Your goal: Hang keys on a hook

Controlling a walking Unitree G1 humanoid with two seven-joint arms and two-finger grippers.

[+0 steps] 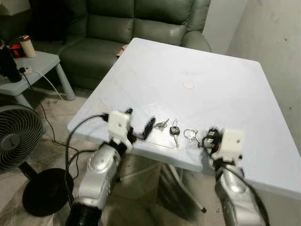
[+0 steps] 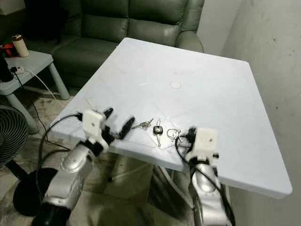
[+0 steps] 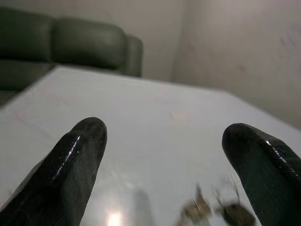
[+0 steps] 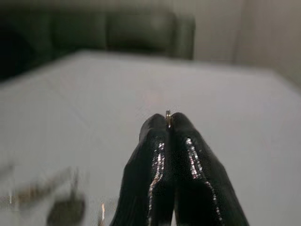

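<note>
- Your right gripper [image 4: 168, 123] is pinched closed on a key ring [image 4: 168, 114] at the table's [image 1: 225, 84] near edge.
- Your left gripper [image 1: 139, 123] is spread wide; keys [image 1: 174, 130] lie between both grippers.

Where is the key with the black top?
The black-topped key lies near the front edge of the white table, between the left pincer and the right pincer, with small silver keys on its left.
</note>
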